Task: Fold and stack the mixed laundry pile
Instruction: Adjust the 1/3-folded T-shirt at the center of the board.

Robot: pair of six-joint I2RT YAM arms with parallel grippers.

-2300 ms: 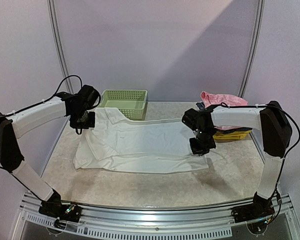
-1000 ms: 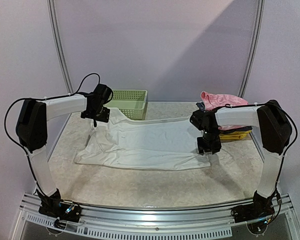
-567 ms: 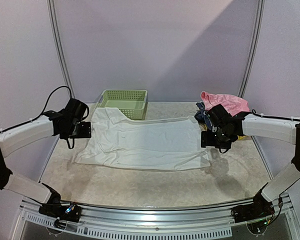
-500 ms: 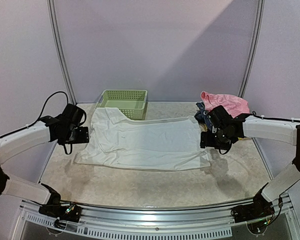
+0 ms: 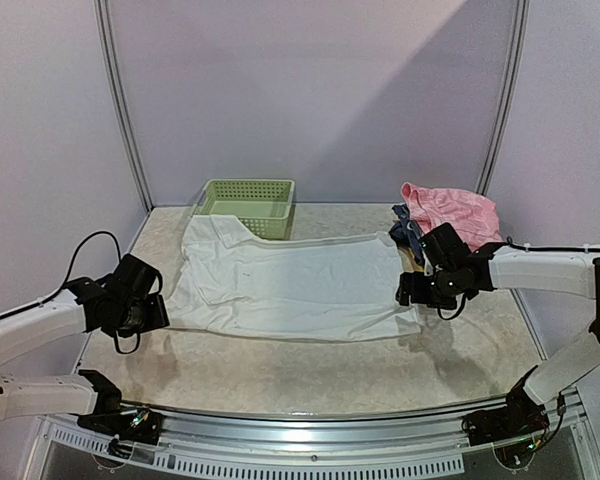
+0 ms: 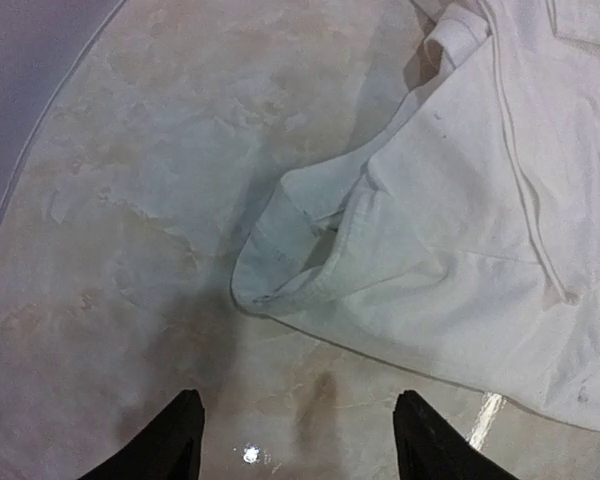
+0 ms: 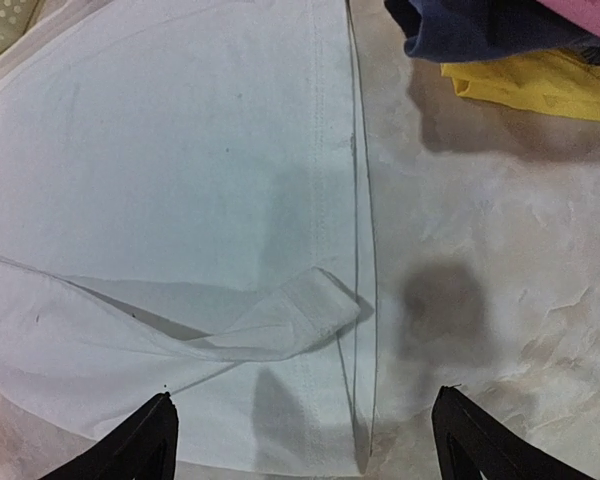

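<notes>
Listing both my end effectors and the laundry as they stand.

Left gripper [image 6: 300,445]: fingers partly open with nothing between them. It hangs low over bare table [image 5: 280,375], just off the near-left edge of the white garment [image 5: 290,285]. The wrist view shows a rumpled sleeve opening close ahead of my fingertips, not touching them.

Right gripper [image 7: 305,440]: fingers wide and likewise empty. It is poised over the right hem of the white garment, where a small flap of cloth lies doubled back on itself.

White garment: spread nearly flat across the middle of the table, with its far-left corner reaching the front of the green basket [image 5: 245,200].

Pink piece [image 5: 450,208]: heaped at the far right, resting on the dark blue clothes [image 7: 460,25]. The yellow clothes [image 7: 540,85] lie beside and under these.
</notes>
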